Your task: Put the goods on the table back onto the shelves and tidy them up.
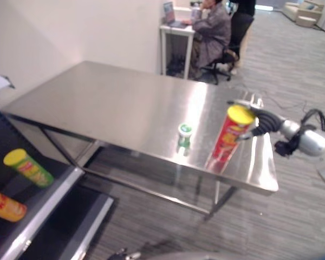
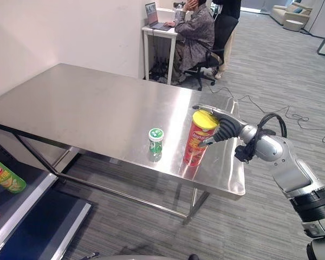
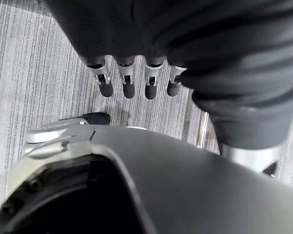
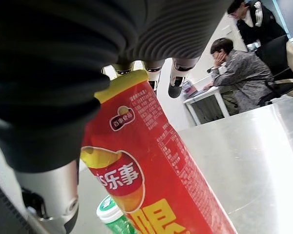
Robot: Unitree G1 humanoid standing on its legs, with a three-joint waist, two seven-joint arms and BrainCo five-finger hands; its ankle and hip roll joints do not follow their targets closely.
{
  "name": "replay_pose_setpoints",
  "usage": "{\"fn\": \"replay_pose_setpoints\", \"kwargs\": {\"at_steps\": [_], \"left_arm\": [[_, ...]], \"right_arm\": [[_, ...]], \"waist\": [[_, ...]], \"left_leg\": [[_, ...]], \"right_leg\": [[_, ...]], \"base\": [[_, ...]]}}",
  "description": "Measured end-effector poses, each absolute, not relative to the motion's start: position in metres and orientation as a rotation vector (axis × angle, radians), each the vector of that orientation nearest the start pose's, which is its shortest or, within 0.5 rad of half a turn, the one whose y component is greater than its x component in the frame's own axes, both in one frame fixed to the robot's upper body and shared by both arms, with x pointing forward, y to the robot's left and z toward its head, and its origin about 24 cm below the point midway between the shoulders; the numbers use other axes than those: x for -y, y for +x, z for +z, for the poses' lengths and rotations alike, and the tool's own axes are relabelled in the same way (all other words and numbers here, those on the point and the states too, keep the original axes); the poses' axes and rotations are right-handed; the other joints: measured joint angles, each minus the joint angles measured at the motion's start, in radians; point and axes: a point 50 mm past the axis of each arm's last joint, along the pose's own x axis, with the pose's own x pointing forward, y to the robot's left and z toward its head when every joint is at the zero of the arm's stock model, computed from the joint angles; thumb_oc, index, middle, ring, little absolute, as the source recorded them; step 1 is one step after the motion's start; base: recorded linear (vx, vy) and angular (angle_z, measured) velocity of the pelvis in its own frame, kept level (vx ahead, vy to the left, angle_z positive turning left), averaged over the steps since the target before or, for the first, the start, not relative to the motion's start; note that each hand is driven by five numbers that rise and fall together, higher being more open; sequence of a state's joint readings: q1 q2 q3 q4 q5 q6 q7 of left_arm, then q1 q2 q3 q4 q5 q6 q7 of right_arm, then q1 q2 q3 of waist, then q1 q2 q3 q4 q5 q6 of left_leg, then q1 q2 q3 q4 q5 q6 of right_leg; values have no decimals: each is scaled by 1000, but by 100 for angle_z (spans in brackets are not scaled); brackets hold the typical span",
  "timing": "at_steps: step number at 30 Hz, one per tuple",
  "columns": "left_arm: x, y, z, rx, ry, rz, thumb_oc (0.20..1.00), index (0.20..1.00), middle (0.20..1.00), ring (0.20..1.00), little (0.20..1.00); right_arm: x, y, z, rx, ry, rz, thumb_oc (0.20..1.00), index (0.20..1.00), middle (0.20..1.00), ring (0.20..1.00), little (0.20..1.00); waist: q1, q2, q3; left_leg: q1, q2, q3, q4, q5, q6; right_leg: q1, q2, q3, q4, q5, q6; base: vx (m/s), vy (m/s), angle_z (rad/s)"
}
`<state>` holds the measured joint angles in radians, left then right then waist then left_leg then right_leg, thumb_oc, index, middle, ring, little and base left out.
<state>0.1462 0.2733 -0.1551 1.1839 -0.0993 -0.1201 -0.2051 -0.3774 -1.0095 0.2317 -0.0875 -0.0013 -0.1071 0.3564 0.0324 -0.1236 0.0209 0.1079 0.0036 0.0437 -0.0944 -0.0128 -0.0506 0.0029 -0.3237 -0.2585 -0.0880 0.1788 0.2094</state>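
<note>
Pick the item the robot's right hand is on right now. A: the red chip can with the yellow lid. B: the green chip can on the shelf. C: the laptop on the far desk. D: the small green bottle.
A: the right hand is open around the top of the red chip can standing on the steel table, while the small green bottle stands apart beside it, untouched.

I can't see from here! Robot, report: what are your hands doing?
Right hand open around red can, upright on table. Left hand idle, fingers straight. Green bottle stands close beside.
</note>
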Motion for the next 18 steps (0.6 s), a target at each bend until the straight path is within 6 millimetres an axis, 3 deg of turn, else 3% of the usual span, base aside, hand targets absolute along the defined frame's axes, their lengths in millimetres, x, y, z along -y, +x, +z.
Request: {"fn": "replay_pose_setpoints", "kwargs": {"at_steps": [10, 13, 14, 15, 16, 17, 18], "left_arm": [[-234, 48, -163, -1224, 107, -99, 1000, 1000, 1000, 1000, 1000], [-234, 48, -163, -1225, 106, -100, 1000, 1000, 1000, 1000, 1000], [-234, 48, -163, -1225, 105, -102, 1000, 1000, 1000, 1000, 1000], [-234, 48, -163, -1225, 104, -104, 1000, 1000, 1000, 1000, 1000], [-234, 48, -163, -1225, 102, -106, 1000, 1000, 1000, 1000, 1000], [-234, 48, -163, -1225, 102, -107, 1000, 1000, 1000, 1000, 1000], [-234, 48, -163, -1225, 101, -108, 1000, 1000, 1000, 1000, 1000]], "right_arm": [[218, 287, 191, 255, -1129, 567, 1000, 1000, 1000, 1000, 1000], [217, 287, 191, 256, -1129, 574, 862, 862, 862, 862, 862], [216, 288, 192, 263, -1131, 575, 727, 727, 727, 727, 727], [214, 289, 193, 268, -1133, 579, 523, 523, 523, 523, 523], [212, 290, 194, 274, -1136, 587, 445, 445, 445, 445, 445], [210, 290, 194, 276, -1137, 594, 200, 200, 200, 200, 200], [210, 290, 193, 272, -1138, 597, 200, 200, 200, 200, 200]], "waist": [[-1, 3, 3], [0, 3, 8], [0, 3, 8], [0, 3, 8], [0, 3, 7], [0, 2, 6], [2, 1, 6]], "left_leg": [[5, 0, 2, 0, 0, 0], [14, 0, 4, 0, -1, 0], [14, 0, 4, 0, -1, 0], [14, 0, 4, 0, -1, 0], [14, 0, 4, 0, -1, 0], [14, 0, 4, 0, -1, 0], [14, 0, 4, 0, -1, 0]], "right_leg": [[3, 1, 1, 0, 0, 0], [10, 0, 1, 0, -2, 1], [10, 0, 1, 0, -2, 1], [11, 0, 1, 0, -2, 1], [11, 0, 1, 0, -2, 2], [11, 0, 1, 0, -2, 2], [12, 0, 1, 0, -2, 2]], "base": [[0, 0, 0], [0, 0, 0], [0, 0, 0], [0, 0, 0], [0, 0, 0], [0, 0, 0], [0, 0, 0]]}}
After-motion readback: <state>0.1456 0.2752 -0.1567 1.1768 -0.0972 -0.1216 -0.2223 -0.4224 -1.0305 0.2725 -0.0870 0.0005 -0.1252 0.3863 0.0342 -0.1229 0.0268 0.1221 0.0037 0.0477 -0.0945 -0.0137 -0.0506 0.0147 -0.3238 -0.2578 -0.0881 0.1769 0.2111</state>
